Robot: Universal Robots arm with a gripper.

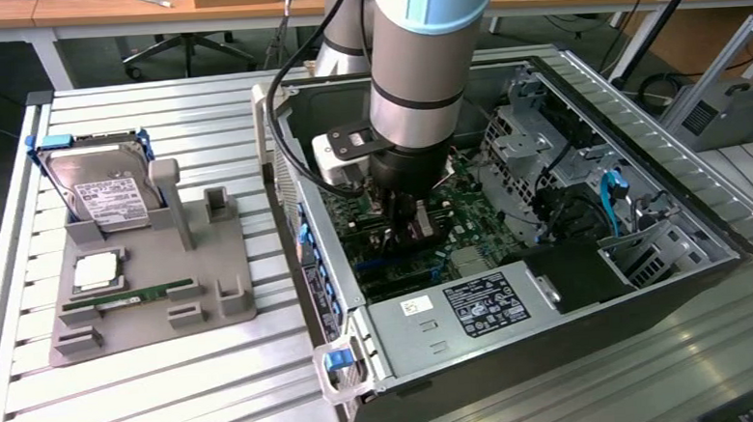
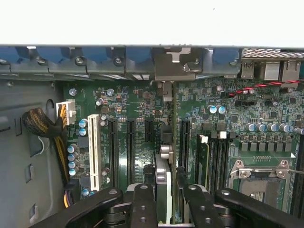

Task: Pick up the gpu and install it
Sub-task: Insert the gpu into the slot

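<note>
The gpu (image 2: 164, 173) shows edge-on in the wrist view as a thin card running from between my fingers toward its metal bracket (image 2: 175, 66) at the case's rear wall. My gripper (image 2: 167, 202) is shut on the gpu, one black finger (image 2: 142, 202) on each side. The card stands upright over the black expansion slots (image 2: 129, 142) of the green motherboard (image 2: 223, 99); I cannot tell whether it is seated. In the exterior view, my gripper (image 1: 410, 230) reaches down into the open computer case (image 1: 630, 130), low over the motherboard.
A grey fixture (image 1: 198, 254) on the exterior view's left holds a hard drive (image 1: 108, 191), a processor (image 1: 98, 271) and a green memory stick (image 1: 130, 298). Inside the case are drive cages (image 1: 540, 130), cables (image 1: 608, 199) and a labelled power supply (image 1: 485, 302).
</note>
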